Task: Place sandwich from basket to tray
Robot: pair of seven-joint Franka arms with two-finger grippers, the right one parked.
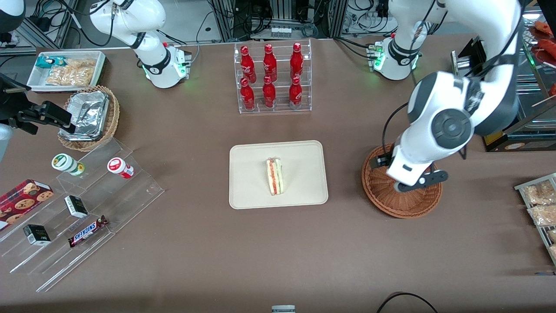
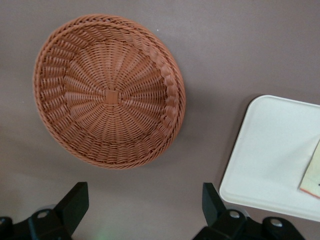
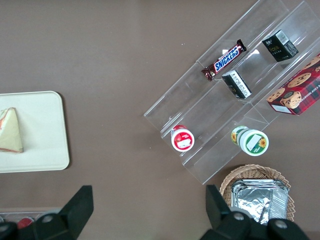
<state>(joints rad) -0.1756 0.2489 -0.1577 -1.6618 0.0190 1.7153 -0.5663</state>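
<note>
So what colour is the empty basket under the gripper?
Reddish-brown wicker basket, seen best from the left wrist; the open gripper hangs above it.

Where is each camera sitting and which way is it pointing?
Front view: high, facing the robots, looking down on the table; both arms show, the working arm above the basket.
Left wrist view: on the working arm, looking straight down past the open tool at the empty basket and tray edge.
Right wrist view: on the parked arm, looking down at the snack display.
All three share the tray and sandwich.
</note>
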